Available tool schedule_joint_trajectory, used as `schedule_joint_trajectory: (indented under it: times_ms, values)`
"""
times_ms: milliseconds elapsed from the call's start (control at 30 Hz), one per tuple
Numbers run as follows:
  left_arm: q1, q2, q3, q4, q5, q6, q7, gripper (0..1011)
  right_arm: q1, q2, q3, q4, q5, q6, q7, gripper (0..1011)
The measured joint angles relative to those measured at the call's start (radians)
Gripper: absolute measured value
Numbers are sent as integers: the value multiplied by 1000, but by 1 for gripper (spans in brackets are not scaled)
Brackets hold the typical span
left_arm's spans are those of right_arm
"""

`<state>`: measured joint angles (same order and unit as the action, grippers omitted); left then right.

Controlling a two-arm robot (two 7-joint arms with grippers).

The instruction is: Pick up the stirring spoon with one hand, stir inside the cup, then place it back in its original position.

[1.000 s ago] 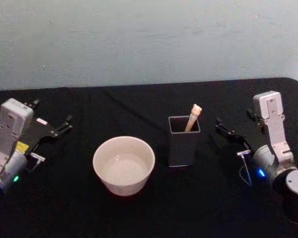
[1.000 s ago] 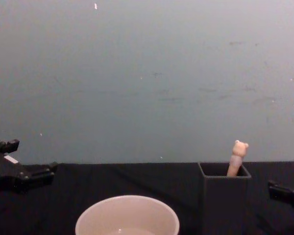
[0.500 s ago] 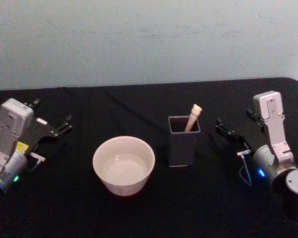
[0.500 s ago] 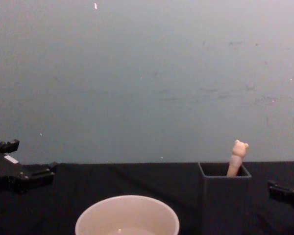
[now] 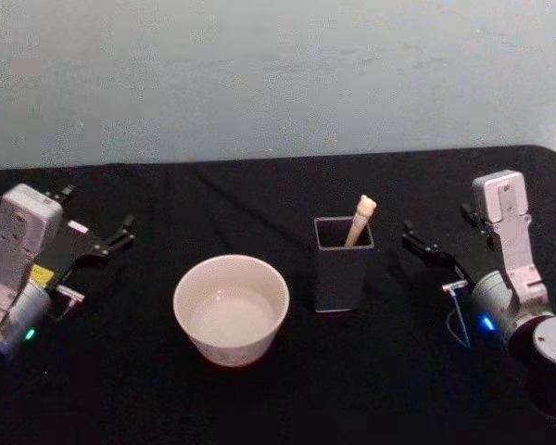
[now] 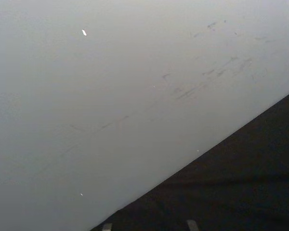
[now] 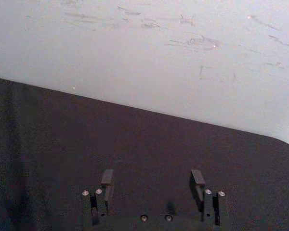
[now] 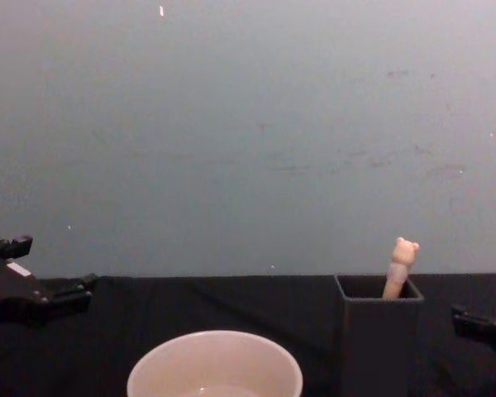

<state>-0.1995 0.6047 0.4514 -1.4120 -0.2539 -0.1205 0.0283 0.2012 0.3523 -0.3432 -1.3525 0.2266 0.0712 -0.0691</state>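
Observation:
The stirring spoon (image 5: 360, 221) stands in the dark grey square holder (image 5: 341, 283), its peach handle and bear head (image 8: 403, 251) leaning over the holder's right rim. The cream-white cup (image 5: 224, 350) sits to the left of the holder (image 8: 379, 347), a short gap between them; in the chest view the cup (image 8: 215, 351) shows at the bottom edge. My left gripper (image 5: 99, 209) rests open at the table's left side, well away from the cup. At the right side, beside the holder, my right gripper (image 5: 437, 222) is open; its fingers (image 7: 107, 177) hold nothing.
A black cloth (image 5: 259, 199) covers the table, which ends at a pale wall (image 5: 278, 74) behind. The table's rounded right corner (image 5: 551, 153) lies behind the right arm. Bare cloth lies in front of the cup and holder.

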Motion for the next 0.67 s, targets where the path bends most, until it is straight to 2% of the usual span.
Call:
schedule_joint_trajectory:
  times_ms: [667]
  values:
    - [0,0,0,0,0,0,0,1001,0,0,0,0,0,0,0,1002]
